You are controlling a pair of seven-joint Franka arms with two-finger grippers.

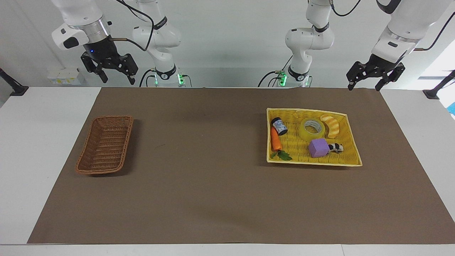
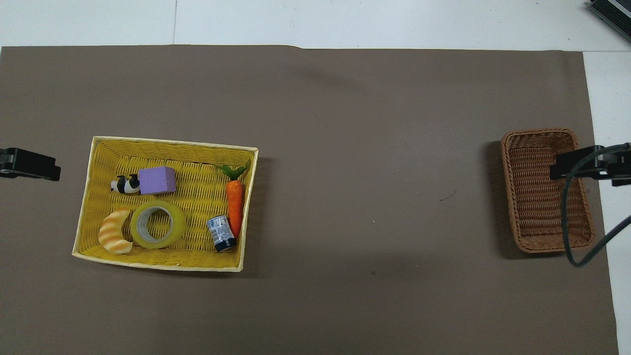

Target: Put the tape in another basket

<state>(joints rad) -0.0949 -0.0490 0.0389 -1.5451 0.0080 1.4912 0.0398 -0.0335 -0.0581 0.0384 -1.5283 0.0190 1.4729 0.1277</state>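
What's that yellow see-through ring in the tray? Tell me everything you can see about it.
It is the tape: a wide roll of translucent yellow tape on a white printed core. It lies flat, hole up, in the yellow tray, on the side nearer the robots. The croissant toy lies close beside it, perhaps touching; the purple block sits just farther from the robots. No gripper is near it.

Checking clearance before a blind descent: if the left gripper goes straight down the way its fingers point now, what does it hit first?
Probably bare table. The left gripper, open, hangs over the brown mat near one short end, just beyond the outer end of the yellow tray holding the tape. Depth is uncertain.
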